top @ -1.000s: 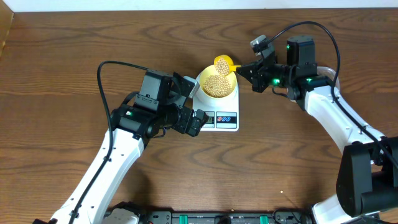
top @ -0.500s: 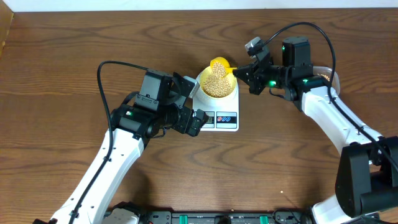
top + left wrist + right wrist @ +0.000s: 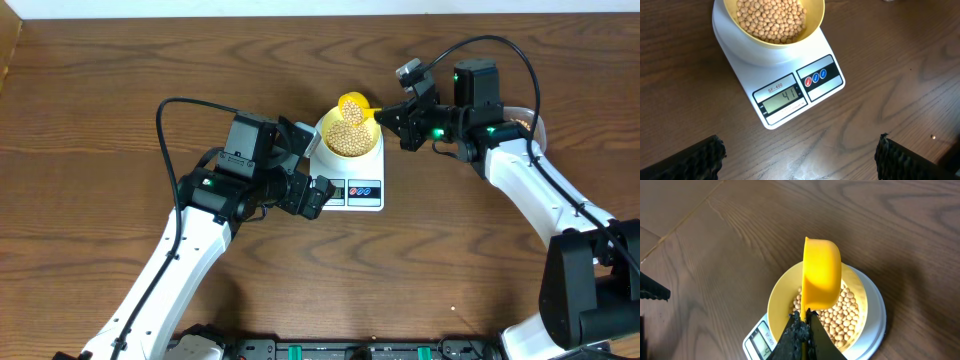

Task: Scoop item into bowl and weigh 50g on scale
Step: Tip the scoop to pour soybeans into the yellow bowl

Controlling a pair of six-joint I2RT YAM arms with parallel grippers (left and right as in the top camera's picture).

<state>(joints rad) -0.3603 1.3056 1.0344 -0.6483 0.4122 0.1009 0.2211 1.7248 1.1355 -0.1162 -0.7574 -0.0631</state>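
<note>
1. Tipping the yellow spoon well calls for a slow wrist roll, so the beans drop a few at a time into the bowl on the scale.
2. Its display reads what looks like 41, so I judge only a small top-up remains; level the spoon before 50.
3. Right gripper: jaws pressed together on the spoon's handle, with the cup tilted over the bowl.
4. Left gripper: jaws spread wide, holding nothing, above the table beside the scale.
</note>
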